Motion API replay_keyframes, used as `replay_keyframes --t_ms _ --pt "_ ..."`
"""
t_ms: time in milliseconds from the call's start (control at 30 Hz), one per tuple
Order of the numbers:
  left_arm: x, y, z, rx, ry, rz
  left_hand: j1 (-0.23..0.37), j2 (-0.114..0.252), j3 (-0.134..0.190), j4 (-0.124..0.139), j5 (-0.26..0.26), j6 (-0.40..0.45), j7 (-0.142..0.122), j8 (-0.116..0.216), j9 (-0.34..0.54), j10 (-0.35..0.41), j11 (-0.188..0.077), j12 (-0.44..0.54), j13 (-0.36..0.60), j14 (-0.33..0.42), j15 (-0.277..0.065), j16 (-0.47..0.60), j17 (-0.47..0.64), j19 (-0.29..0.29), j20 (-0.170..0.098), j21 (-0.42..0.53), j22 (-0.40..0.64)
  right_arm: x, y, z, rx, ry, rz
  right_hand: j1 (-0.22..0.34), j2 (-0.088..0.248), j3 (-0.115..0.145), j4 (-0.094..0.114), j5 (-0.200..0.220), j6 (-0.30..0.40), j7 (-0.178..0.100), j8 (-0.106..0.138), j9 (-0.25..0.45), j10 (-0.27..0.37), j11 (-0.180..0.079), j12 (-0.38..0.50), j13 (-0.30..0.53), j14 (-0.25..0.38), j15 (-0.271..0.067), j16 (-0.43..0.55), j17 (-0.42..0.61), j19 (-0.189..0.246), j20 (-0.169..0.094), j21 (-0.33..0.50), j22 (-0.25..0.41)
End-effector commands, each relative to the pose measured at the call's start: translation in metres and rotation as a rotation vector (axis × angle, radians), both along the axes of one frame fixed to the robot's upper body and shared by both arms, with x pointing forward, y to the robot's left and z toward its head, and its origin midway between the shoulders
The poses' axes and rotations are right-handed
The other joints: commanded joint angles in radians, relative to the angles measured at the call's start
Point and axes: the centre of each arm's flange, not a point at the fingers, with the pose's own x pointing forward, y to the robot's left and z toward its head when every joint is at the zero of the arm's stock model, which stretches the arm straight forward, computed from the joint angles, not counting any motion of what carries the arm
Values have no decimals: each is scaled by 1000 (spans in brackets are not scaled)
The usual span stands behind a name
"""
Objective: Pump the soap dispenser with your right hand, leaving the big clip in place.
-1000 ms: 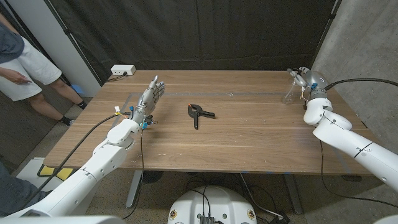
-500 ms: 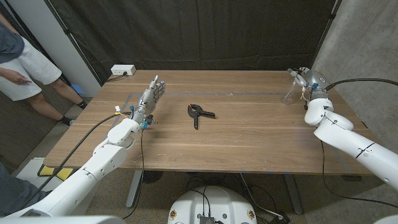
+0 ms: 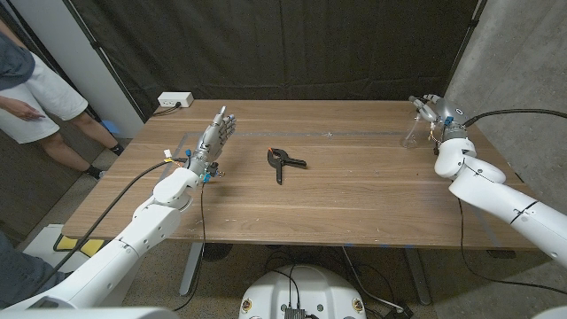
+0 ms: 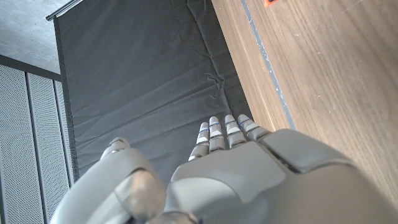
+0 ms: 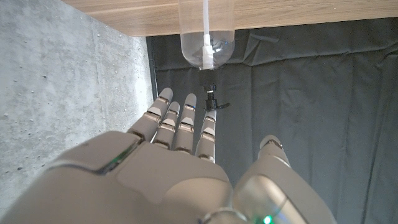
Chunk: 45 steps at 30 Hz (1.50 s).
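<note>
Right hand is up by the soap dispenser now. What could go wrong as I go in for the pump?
1. The soap dispenser is clear, looks light, and stands near the table's far right corner; a sideways nudge from the right hand could tip it or push it off.
2. In the right wrist view the fingers point past the pump head, not over it, so pressing now might miss or glance off.
3. The big clip lies mid-table, far away; little risk there.

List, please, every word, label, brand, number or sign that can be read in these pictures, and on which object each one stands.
No text can be read.
Soap dispenser: clear, no label visible.
Big clip: plain black, no marking visible.
White box at the table's far edge: any print is too small to read.
Right robot hand and left robot hand: no lettering.
</note>
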Motion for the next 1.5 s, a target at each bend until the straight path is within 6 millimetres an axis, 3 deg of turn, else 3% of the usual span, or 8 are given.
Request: replay_keyframes --t_ms 33,400,1033,1500 --pt "0 -2 1 5 -3 -5 4 5 -8 1 -1 4 -2 -1 4 3 -5 -5 4 0 -4 1 6 0 5 2 4 -5 -3 11 -6 -21 -2 -1 4 -4 0 2 84 97 -8 16 -3 5 -2 6 -1 7 -2 3 -1 4 -5 4" --pt "3 -4 2 7 0 -8 5 6 -9 1 -2 6 -3 -1 4 4 -3 -5 4 2 -5 1 6 -1 5 1 4 -6 -10 16 3 -24 -14 1 5 -3 -1 1 65 92 -18 16 -9 9 -6 6 -3 11 -3 3 -3 9 -7 4" --pt "8 -6 7 7 -6 -20 7 8 -12 2 -3 6 -1 -2 4 4 -2 -5 4 1 -4 1 5 -3 6 1 4 -16 -6 34 -24 -74 -9 3 6 -3 -2 1 39 89 -31 16 -10 14 -8 6 -5 13 -3 4 -5 11 -8 5" --pt "11 -6 8 9 -7 -15 8 9 -15 2 -4 7 -1 -2 5 5 -2 -5 4 1 -5 1 5 -4 6 1 4 -18 -3 37 -12 -128 19 4 6 -3 -3 1 -24 73 -54 16 -28 7 -18 7 -11 16 -4 4 -10 17 -12 5"
